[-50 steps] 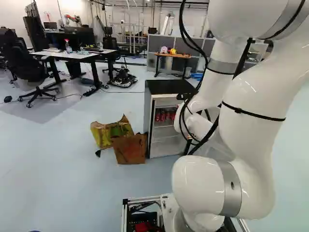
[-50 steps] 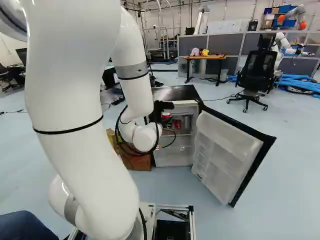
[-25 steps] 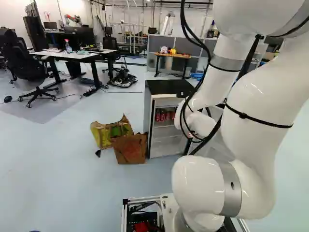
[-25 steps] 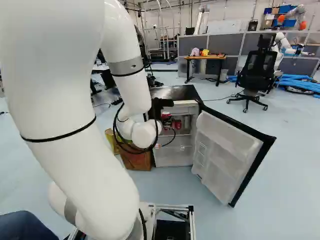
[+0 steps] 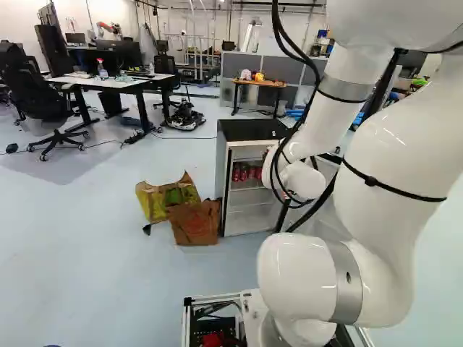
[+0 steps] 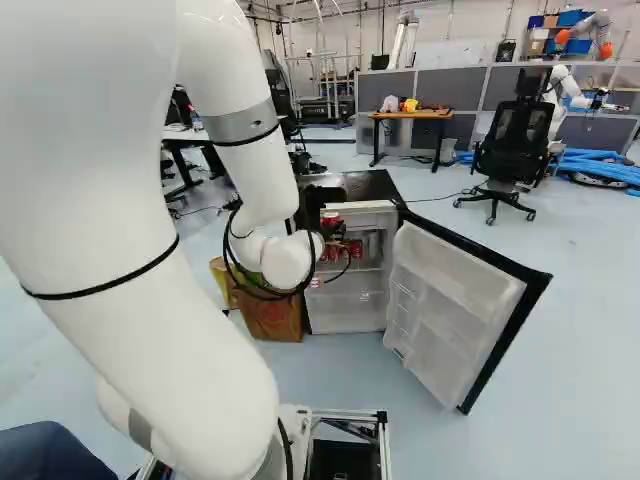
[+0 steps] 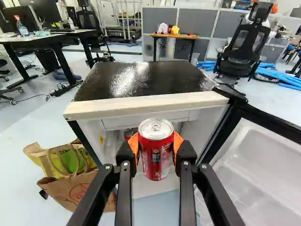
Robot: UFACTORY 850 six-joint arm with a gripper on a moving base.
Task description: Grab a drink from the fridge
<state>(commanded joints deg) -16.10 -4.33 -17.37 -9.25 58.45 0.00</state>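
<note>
Red drink can [image 7: 155,153] — snug between orange pads [image 7: 133,144]

The arm [image 5: 387,195] is built of smooth, glossy white, rounded segments, and its joints are ringed by broad silver-grey collars [image 6: 240,122]. A small dark round fitting [image 5: 348,277] is set in the lowest collar. Narrow black straps [image 6: 110,287] are wrapped around the white tubes, and black cables [image 5: 274,170] are looped along the outside. The gripper [image 6: 332,232] is finished in black, its slim fingers [image 7: 124,193] dotted with silver screws [image 7: 185,163] and faced with bright orange pads [image 7: 134,149]. The base is edged by a pale metal frame [image 6: 345,412], capped in black at one far corner.
</note>
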